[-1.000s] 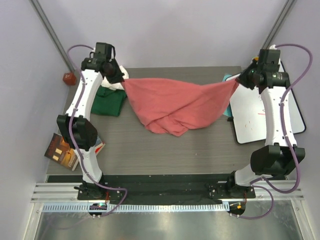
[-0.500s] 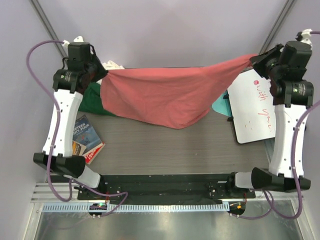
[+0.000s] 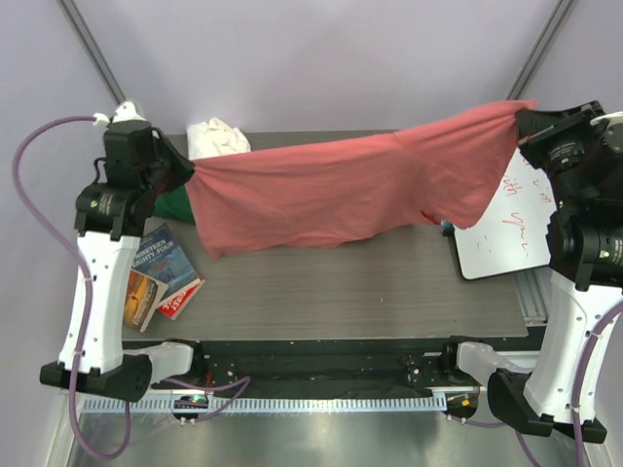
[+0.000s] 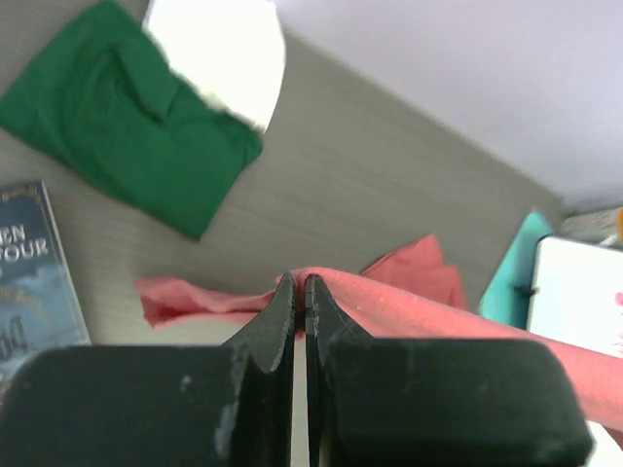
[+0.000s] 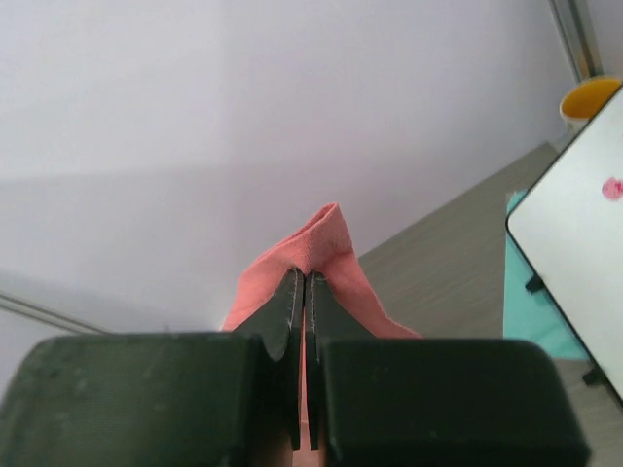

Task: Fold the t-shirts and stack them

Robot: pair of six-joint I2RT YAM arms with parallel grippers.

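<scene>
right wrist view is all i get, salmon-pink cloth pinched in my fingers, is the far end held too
Observer: Yes, the left gripper is shut on the other end of the salmon-pink cloth t-shirt, stretched over the grey table to the right gripper.
Operator: where are the other shirts
Observer: The dark green cloth t-shirt lies far left on the table, the crumpled cream-white t-shirt just behind it.
Operator: anything else there
Observer: Glossy books lie at the table's near-left edge.
</scene>
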